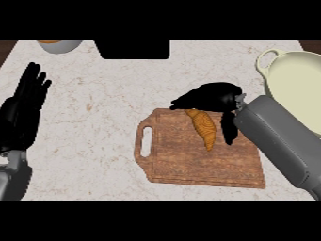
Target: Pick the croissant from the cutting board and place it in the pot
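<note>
Item: croissant (203, 128) on board (204, 164), long axis near-far. Nearer: right hand (208, 96), over far end, perhaps touching; grasp: cannot tell. Resting: left hand (20, 110), open, far left.

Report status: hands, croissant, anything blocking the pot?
Left robot hand open, resting at left. Right robot hand over croissant on cutting board, grasp unclear. Pot empty, nothing in the way.
</note>
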Controlling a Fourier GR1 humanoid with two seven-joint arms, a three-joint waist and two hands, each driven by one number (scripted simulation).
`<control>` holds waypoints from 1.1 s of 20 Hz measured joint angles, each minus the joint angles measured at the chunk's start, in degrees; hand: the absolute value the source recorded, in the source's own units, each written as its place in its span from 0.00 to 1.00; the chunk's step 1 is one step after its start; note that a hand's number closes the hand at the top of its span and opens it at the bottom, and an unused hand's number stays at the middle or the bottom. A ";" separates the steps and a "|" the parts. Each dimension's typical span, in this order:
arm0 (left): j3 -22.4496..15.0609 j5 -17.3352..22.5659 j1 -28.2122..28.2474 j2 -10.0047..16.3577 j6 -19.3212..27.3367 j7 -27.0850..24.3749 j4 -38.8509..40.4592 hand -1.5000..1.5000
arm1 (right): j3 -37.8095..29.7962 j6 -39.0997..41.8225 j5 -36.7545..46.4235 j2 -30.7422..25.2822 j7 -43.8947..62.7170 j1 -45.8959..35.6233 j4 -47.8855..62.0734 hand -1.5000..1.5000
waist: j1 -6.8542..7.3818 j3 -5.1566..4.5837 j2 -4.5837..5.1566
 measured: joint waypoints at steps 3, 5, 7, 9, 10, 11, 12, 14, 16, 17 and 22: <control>-0.01 -1.05 0.00 -0.60 0.04 0.14 0.07 0.50 | -0.09 -1.01 3.19 0.18 0.14 1.21 0.67 0.00 | 0.01 0.01 0.04; 0.19 -1.23 0.42 -0.80 -0.14 0.64 -1.02 0.50 | 0.04 -2.56 5.54 0.93 1.12 2.65 0.61 0.00 | 0.01 0.00 0.02; 0.50 -1.84 0.02 -1.17 -0.29 0.60 -0.27 0.50 | -0.43 -4.10 7.82 1.99 0.97 2.92 2.16 0.00 | 0.02 0.01 0.07; 1.15 -1.84 0.46 -1.46 -1.20 -0.14 -0.11 0.50 | -1.29 -4.17 9.51 2.93 0.93 3.25 2.72 0.00 | 0.03 0.01 0.06; 1.38 -1.87 0.37 -1.54 -1.46 0.32 -0.40 0.50 | -1.96 -4.30 10.26 3.17 0.42 3.26 3.14 0.00 | 0.04 0.01 0.07; 1.97 -1.72 0.17 -1.29 -1.79 0.82 -0.48 0.50 | -1.99 -4.62 11.13 3.73 0.29 3.82 3.58 0.00 | 0.03 0.00 0.06; 2.25 -1.64 0.10 -1.38 -2.23 0.95 -0.42 0.50 | -2.18 -5.11 12.07 4.16 -0.36 4.07 4.41 0.00 | 0.05 0.01 0.07; 2.69 -1.81 0.54 -1.44 -2.74 1.57 -1.42 0.50 | -3.08 -5.61 13.73 4.97 -1.37 3.81 5.87 0.00 | 0.09 0.01 0.09; 3.30 -2.01 -0.14 -1.73 -3.21 1.18 -0.37 0.50 | -3.90 -6.31 15.10 6.33 -1.49 3.72 7.03 0.00 | 0.07 0.01 0.09; 3.53 -2.24 -0.48 -1.93 -3.46 0.81 0.20 0.50 | -4.39 -6.34 15.84 6.44 -1.91 3.65 7.23 0.00 | 0.04 0.02 0.10; 4.56 -2.44 -0.28 -2.29 -5.09 0.34 1.05 0.50 | -5.93 -9.88 19.82 7.73 -3.49 4.25 11.70 0.00 | 0.11 0.02 0.13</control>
